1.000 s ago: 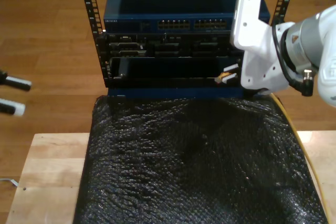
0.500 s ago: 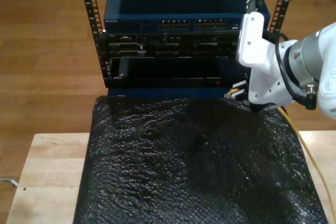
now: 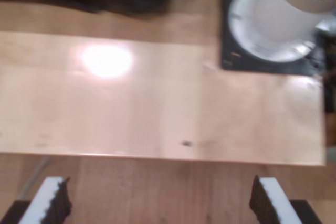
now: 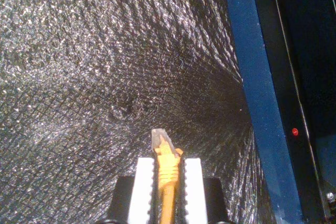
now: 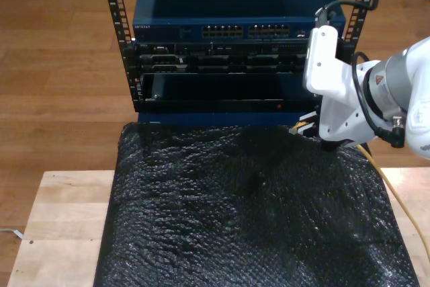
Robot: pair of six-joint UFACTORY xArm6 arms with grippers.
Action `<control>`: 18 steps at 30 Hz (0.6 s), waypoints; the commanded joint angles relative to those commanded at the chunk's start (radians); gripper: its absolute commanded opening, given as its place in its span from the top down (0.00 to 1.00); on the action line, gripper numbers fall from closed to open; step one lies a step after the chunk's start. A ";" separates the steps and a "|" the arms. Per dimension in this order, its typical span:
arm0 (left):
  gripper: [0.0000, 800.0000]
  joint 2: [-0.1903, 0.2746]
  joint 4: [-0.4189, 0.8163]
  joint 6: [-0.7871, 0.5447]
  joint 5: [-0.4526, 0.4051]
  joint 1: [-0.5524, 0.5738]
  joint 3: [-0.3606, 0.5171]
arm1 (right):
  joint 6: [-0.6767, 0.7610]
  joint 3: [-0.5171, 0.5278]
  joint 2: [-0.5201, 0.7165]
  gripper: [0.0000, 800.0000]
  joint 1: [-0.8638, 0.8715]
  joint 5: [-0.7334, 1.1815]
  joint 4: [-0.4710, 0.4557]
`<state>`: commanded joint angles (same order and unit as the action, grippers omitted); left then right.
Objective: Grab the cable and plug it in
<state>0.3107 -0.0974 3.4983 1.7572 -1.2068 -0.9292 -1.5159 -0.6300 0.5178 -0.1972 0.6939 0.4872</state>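
My second gripper (image 4: 168,182) is clamped on the cable (image 4: 167,174), both white pads pressing the orange-yellow boot w/ the clear plug (image 4: 160,139) sticking out past the fingertips. Plug tip hangs just above the black bubble-wrap sheet (image 4: 79,77), not in any port. Blue rack edge (image 4: 252,103) runs alongside, w/ a small red LED (image 4: 294,131) lit in the dark panel beyond it.

Exterior view: the second gripper (image 5: 304,128) sits at the far edge of the sheet (image 5: 235,213), toward the exterior view's right, just in front of the rack's (image 5: 228,52) lower front. Cable (image 5: 396,199) trails from the gripper back along the sheet's edge at the exterior view's right, over the wooden table (image 5: 60,220). Blue switch (image 5: 222,11) on top of the rack has two rows of ports (image 5: 248,31), well above the plug. White arm body (image 5: 349,92) covers part of the rack's side at the exterior view's right.

My first gripper (image 3: 157,203) is wide open, nothing between the toothed pads (image 3: 265,203). It looks down on a bare wooden tabletop (image 3: 157,103) w/ a glare spot; a white arm base (image 3: 278,19) on a black plate (image 3: 252,61) sits near the table's edge. Picture is blurry.
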 joint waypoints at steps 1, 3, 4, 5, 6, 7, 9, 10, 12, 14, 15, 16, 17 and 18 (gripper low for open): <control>0.00 0.020 0.017 -0.020 -0.009 -0.006 0.035 | 0.000 0.000 0.000 1.00 0.000 0.000 0.000; 0.00 0.064 0.038 -0.061 -0.032 -0.020 0.094 | 0.000 0.000 0.000 1.00 0.000 0.000 0.000; 0.00 0.083 0.046 -0.081 -0.041 -0.029 0.120 | 0.000 0.000 0.000 1.00 0.000 0.000 0.000; 0.00 0.097 0.051 -0.097 -0.049 -0.040 0.140 | 0.000 0.000 0.002 1.00 0.000 0.000 0.000; 0.00 0.106 0.054 -0.114 -0.057 -0.054 0.160 | 0.002 0.000 0.000 1.00 0.000 0.000 0.000; 0.00 0.110 0.057 -0.127 -0.064 -0.066 0.178 | 0.003 -0.002 0.002 1.00 0.000 0.000 0.000; 0.00 0.115 0.068 -0.153 -0.080 -0.095 0.213 | 0.008 -0.002 0.000 1.00 0.000 0.000 -0.002; 0.00 0.117 0.075 -0.163 -0.087 -0.109 0.232 | 0.008 -0.002 0.002 1.00 0.000 0.000 -0.002; 0.00 0.124 0.095 -0.180 -0.104 -0.130 0.264 | 0.008 0.000 0.002 1.00 0.002 0.000 -0.008; 0.00 0.132 0.112 -0.184 -0.129 -0.141 0.307 | 0.008 0.002 0.003 1.00 0.003 0.000 -0.012; 0.00 0.138 0.121 -0.184 -0.138 -0.143 0.330 | 0.008 0.003 0.003 1.00 0.003 0.000 -0.014; 0.00 0.149 0.133 -0.186 -0.149 -0.143 0.354 | 0.008 0.005 0.003 1.00 0.003 0.000 -0.015; 0.00 0.163 0.149 -0.189 -0.155 -0.144 0.381 | 0.008 0.006 0.005 1.00 0.005 0.000 -0.017; 0.00 0.175 0.169 -0.195 -0.158 -0.144 0.410 | 0.008 0.006 0.005 1.00 0.006 0.000 -0.020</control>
<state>0.4856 0.0713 3.3035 1.5992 -1.3510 -0.5196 -1.5083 -0.6239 0.5224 -0.1910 0.6939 0.4672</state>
